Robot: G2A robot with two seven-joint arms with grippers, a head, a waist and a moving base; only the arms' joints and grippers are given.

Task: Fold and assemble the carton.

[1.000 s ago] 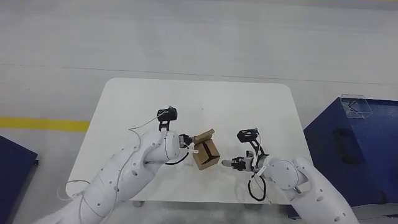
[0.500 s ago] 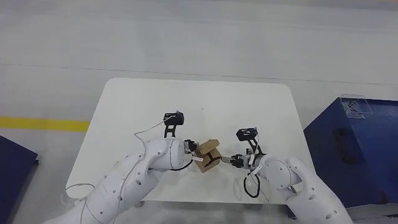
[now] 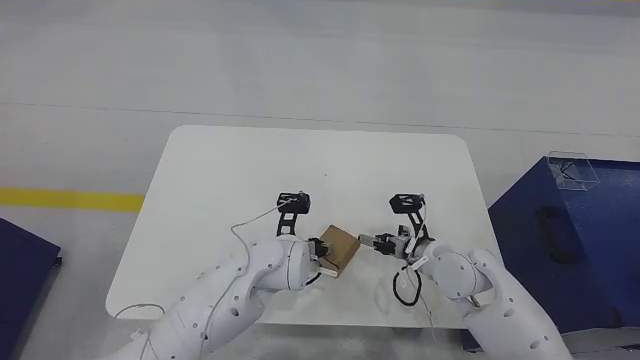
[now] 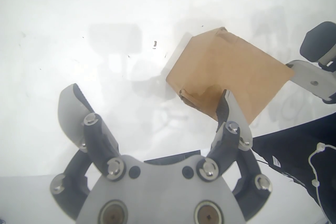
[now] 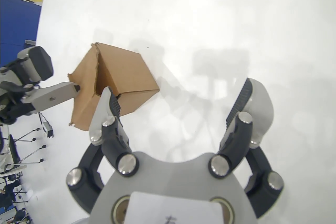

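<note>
The flap of the carton (image 3: 338, 249) had gone down, so folding advanced; left gripper (image 4: 148, 91) and right gripper (image 5: 178, 86), both open, flanked it.

Plain brown carton (image 3: 338, 250) on a white table (image 3: 230, 185).

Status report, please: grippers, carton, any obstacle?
Left gripper open, right gripper open, one on each side of carton. It lies on table, one end unclosed. No obstacle near it.

Matt brown cardboard carton (image 3: 338, 250), rough-edged; smooth white table (image 3: 250, 180); left claw (image 4: 148, 95) and right claw (image 5: 178, 88) with ribbed black pads (image 4: 221, 107) and shiny metal pins (image 5: 128, 162).
</note>
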